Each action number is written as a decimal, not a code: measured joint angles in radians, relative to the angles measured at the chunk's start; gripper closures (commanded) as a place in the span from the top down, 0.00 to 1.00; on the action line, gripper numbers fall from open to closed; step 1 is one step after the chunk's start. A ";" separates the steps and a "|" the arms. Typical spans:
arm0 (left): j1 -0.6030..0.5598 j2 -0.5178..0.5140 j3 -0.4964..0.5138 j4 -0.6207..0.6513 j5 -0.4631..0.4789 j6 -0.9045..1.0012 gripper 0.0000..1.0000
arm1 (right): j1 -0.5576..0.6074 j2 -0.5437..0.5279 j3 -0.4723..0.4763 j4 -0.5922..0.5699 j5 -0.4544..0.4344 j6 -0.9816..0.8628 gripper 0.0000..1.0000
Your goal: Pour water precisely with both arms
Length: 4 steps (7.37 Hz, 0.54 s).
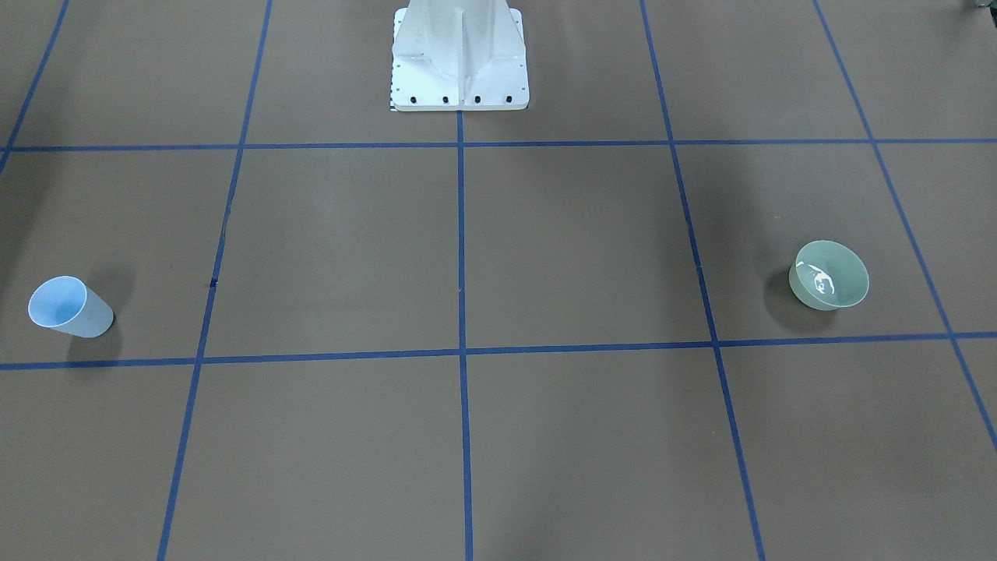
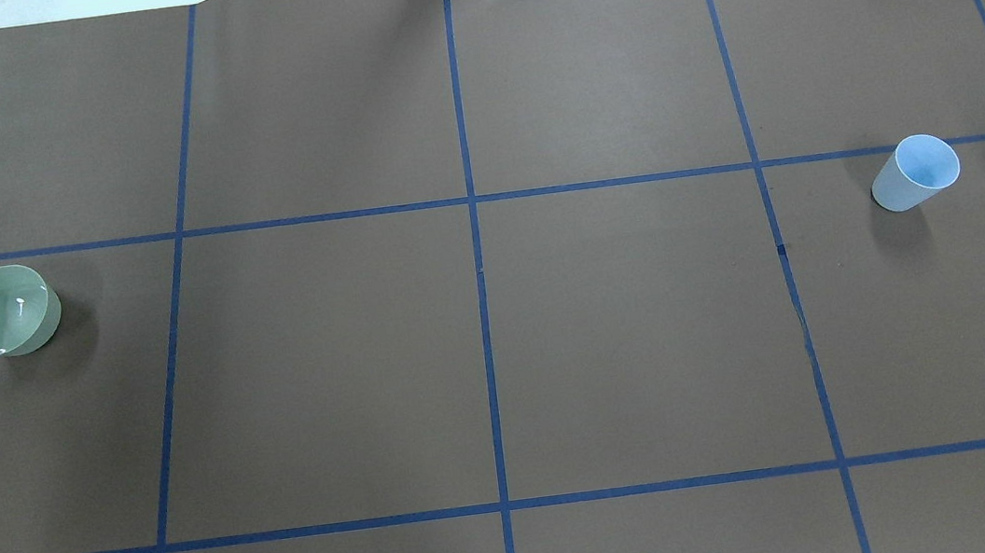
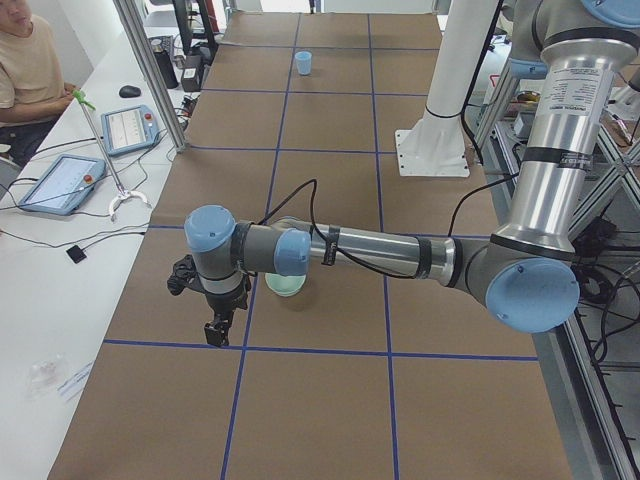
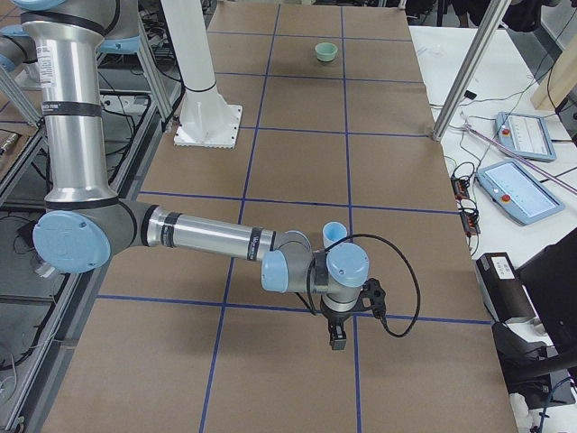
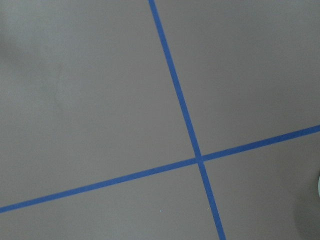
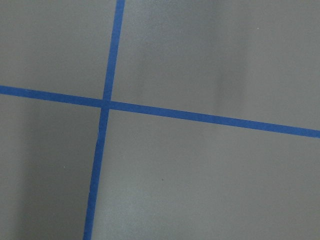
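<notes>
Light (image 1: 819, 282) glints in pale-green round bowl (image 1: 829, 275) on bench (image 1: 545, 249), inboard of left tool (image 3: 215, 325), slightly robot-side; light-blue tapered cup (image 4: 334, 233) likewise inboard of right tool (image 4: 335, 341). Either tool's opening: cannot tell.

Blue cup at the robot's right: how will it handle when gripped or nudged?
The blue cup looks thin-walled, likely light plastic that may flex under a hard squeeze. It stands upright on a base narrower than its rim, so a push near the top could tip it. Its smooth tapered wall might slip in a loose grip.
</notes>
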 measured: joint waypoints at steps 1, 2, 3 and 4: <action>-0.010 0.013 -0.009 0.028 0.001 -0.001 1.00 | 0.000 0.000 0.000 0.000 0.000 0.000 1.00; -0.016 0.023 -0.016 0.039 0.001 -0.002 1.00 | 0.000 0.000 0.001 0.001 0.000 0.000 1.00; -0.019 0.028 -0.020 0.043 0.002 -0.002 1.00 | 0.000 0.000 0.001 0.001 0.000 0.000 1.00; -0.019 0.031 -0.025 0.044 0.002 -0.002 1.00 | 0.000 0.000 0.002 0.001 0.000 0.000 1.00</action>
